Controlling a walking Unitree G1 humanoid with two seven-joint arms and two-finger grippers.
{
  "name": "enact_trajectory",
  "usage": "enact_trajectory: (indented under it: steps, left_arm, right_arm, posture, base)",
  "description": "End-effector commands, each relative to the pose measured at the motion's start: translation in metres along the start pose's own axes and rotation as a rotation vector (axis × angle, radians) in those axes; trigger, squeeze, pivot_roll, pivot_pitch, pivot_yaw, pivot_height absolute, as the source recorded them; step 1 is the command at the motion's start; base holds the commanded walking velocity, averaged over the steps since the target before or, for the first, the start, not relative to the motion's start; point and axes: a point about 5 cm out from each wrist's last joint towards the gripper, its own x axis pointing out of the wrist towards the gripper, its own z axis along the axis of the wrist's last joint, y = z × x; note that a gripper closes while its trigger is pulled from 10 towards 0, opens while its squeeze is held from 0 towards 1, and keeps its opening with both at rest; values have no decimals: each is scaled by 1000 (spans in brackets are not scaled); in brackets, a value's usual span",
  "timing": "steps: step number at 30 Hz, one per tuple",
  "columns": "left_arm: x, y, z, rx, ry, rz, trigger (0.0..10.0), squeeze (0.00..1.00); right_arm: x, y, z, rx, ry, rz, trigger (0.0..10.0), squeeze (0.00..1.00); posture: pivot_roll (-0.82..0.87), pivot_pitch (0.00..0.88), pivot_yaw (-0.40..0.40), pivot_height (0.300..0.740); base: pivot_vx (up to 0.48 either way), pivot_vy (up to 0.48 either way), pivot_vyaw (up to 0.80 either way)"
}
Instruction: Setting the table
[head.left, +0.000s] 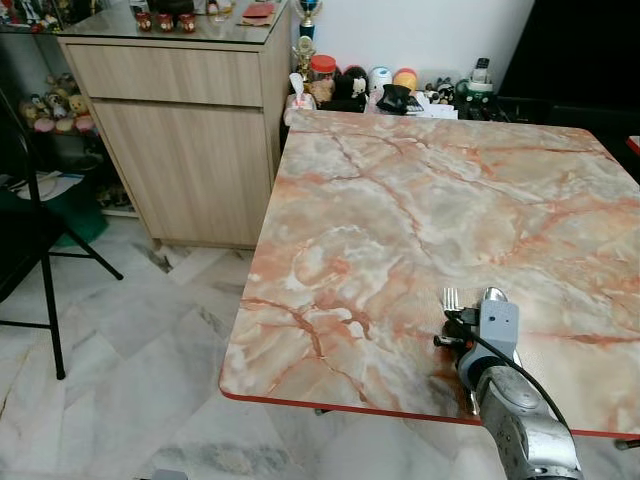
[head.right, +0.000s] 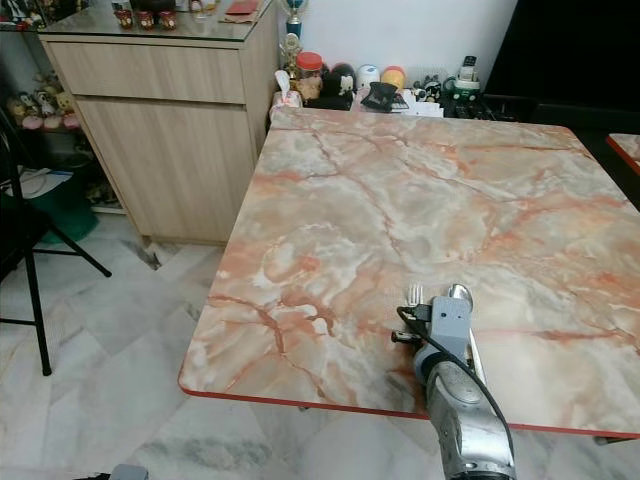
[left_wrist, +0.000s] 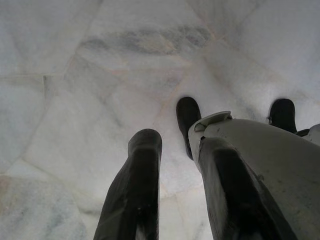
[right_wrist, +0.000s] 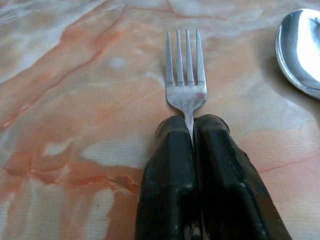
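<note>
You're looking at a table with a marble pattern of peach, cream and grey-green, run through with rust-orange veins and edged by a thin red rim. Your right gripper has matte black fingers pressed together on the neck of a shiny silver fork; beside it lies a silver spoon, mirror-bright. The right arm is silver-grey with a black cable. Your left gripper shows black fingers over a floor of pale grey-white marble tiles. The cabinet is light wood grain, and the chair is black.
</note>
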Motion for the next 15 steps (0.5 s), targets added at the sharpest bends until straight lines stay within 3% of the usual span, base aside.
enact_trajectory:
  steps: [1,10,15]
  left_arm:
    - [-2,-2,-11,-7,49,-6,10000,0]
    - [-1,-3,-12,-3,54,-10,10000,0]
    - [-2,-3,-13,-8,53,-3,10000,0]
  right_arm:
    - [0,8,-14,-4,61,36,0,0]
    - [1,11,-14,-20,52,33,0,0]
    - [0,11,1,-28,-69,6,314,0]
  posture:
    - [74,132,-17,740]
    - [75,130,-17,740]
    - [76,130,-22,740]
  base:
    - [0,0,0]
    - [0,0,0]
    - [0,0,0]
